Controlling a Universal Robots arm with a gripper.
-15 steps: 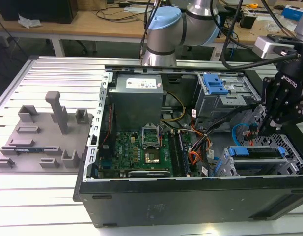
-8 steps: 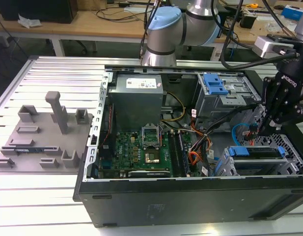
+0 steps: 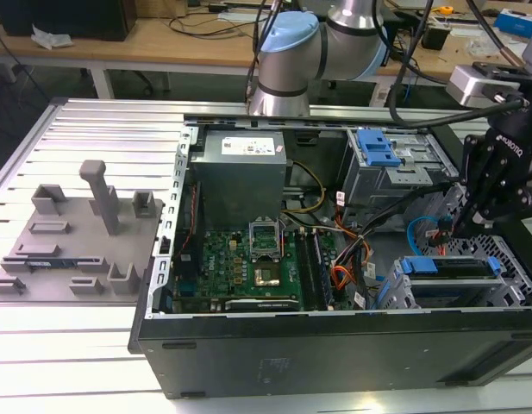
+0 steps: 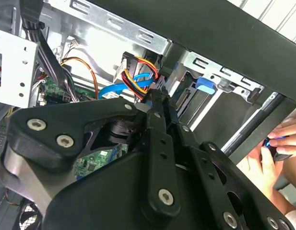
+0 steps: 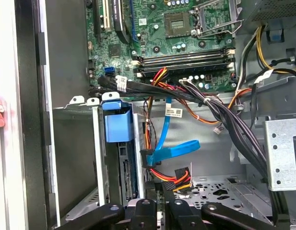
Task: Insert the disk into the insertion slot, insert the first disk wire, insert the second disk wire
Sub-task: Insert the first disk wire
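Observation:
The disk (image 5: 126, 175) sits in its blue carrier (image 5: 118, 122) inside the insertion slot (image 3: 500, 252), a low perforated grey cage at the case's corner on the exterior view's right. My gripper (image 3: 461, 231) hangs inside the case just behind that cage. Its fingers (image 5: 159, 191) stand close together. A flat blue disk wire (image 5: 171, 151) and a black plug on red, yellow and black wires (image 5: 180, 173) both end at the fingertips (image 4: 158, 96). Whether either wire is pinched I cannot tell. The disk's rear connector strip faces these wires.
A taller grey bay with a blue latch (image 3: 378, 147) stands behind the cage. The motherboard (image 3: 248, 267), power supply (image 3: 240, 172) and thick black cable bundles (image 5: 219, 112) crowd the case. A person's hand (image 4: 272, 153) rests outside the case wall.

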